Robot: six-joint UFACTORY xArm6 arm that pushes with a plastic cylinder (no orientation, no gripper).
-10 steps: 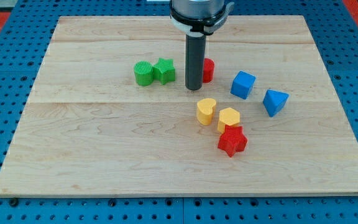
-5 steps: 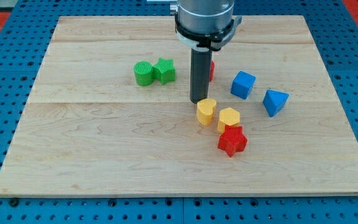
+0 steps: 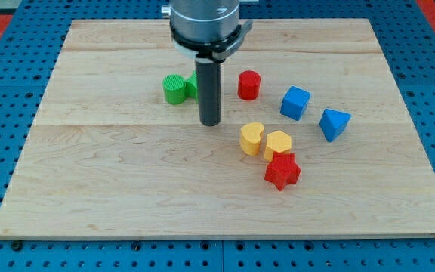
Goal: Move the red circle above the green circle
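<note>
The red circle (image 3: 248,85) stands upright on the wooden board (image 3: 127,189), right of centre near the view's top. The green circle (image 3: 174,89) sits to its left, touching a green star (image 3: 192,85) that the rod partly hides. My tip (image 3: 211,123) rests on the board below and between the two circles, about a block's width left of and below the red circle, touching neither.
A yellow heart (image 3: 251,138), a yellow hexagon (image 3: 278,143) and a red star (image 3: 282,171) cluster right of the tip. A blue cube (image 3: 295,103) and a blue triangular block (image 3: 334,124) lie further right.
My tip has moved left, from just below the red circle and beside the yellow heart to below the green star. The red circle is now fully uncovered. No block moved except the yellow heart, which shifted slightly.
</note>
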